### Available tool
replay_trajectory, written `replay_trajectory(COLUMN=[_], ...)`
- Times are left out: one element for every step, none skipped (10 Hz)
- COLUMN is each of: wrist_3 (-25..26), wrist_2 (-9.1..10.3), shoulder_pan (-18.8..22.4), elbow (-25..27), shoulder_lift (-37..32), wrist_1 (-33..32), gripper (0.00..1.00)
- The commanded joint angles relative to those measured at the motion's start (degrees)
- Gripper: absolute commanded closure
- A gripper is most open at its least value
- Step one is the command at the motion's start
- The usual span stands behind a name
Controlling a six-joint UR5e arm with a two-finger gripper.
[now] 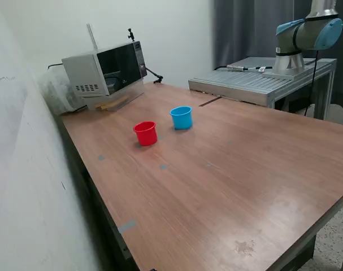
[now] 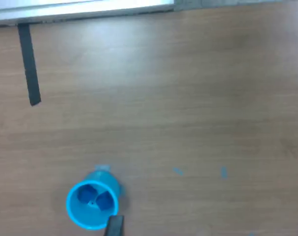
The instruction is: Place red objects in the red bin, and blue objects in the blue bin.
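The red cup (image 1: 145, 133) and the light blue cup (image 1: 181, 117) stand upright side by side on the wooden table (image 1: 228, 186), a small gap between them. In the wrist view the blue cup (image 2: 92, 204) holds two dark blue cubes (image 2: 94, 197). No red cubes show; the inside of the red cup is hidden from this angle. My gripper (image 2: 208, 228) shows only as two dark fingertips (image 2: 114, 225) at the picture's edge, far apart and empty, high above the table, one tip next to the blue cup. It is out of the exterior view.
A white microwave (image 1: 106, 70) stands at the table's far corner by the wall. A grey metal platform (image 1: 256, 84) bears the arm's base (image 1: 298, 39). A black tape strip (image 2: 29, 64) lies on the table. The table's edges run along the exterior view's left and bottom right.
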Motion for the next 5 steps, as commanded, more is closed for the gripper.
replay_trajectory(wrist_3=[-0.7,-0.4,-0.4,-0.3,-0.4], wrist_2=[-0.18,-0.18,-0.18,-0.1,-0.18], shoulder_pan=[0.2,0.2,0.1,-0.4,-0.6], elbow=[3.2,4.4,4.8,6.6,8.0], shoulder_lift=[-2.6,-3.3,-3.2,-3.6,-4.9], wrist_1=[3.2,8.0,13.3,19.8,21.6], gripper=[0.0,0.0,0.0,0.0,0.0])
